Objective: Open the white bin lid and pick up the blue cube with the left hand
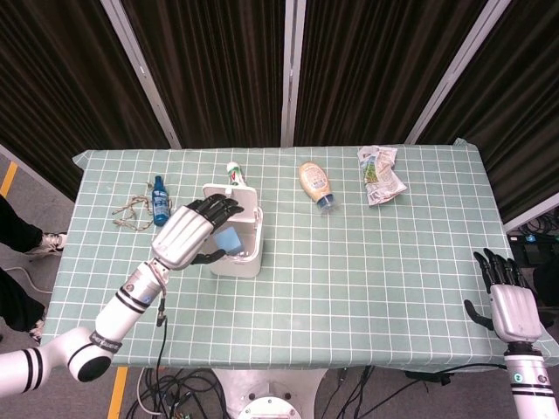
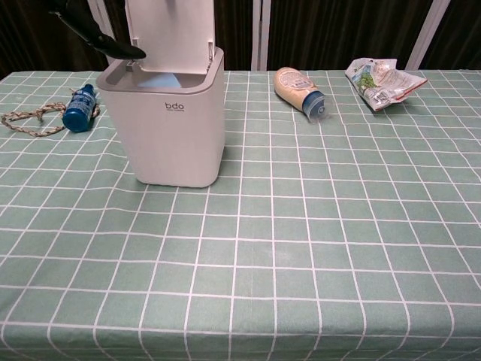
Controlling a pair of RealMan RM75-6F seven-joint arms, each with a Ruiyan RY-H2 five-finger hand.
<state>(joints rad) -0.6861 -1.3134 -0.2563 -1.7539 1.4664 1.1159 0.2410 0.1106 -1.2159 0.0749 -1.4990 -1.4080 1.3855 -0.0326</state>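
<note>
The white bin [image 1: 250, 260] stands left of the table's middle with its lid [image 1: 236, 199] tipped up at the back. The blue cube [image 1: 229, 240] lies inside the bin, and the chest view shows it as a pale blue patch [image 2: 161, 80] under the rim [image 2: 158, 87]. My left hand [image 1: 188, 234] hovers over the bin's left side with fingers [image 2: 99, 36] spread, holding nothing. My right hand [image 1: 510, 305] hovers open over the table's near right corner, seen only in the head view.
A small blue bottle [image 1: 159, 200] and a coil of rope [image 1: 131, 212] lie left of the bin. A mayonnaise bottle [image 1: 315, 184] and a crumpled packet [image 1: 380, 175] lie at the back right. A green-capped item [image 1: 234, 169] sits behind the lid.
</note>
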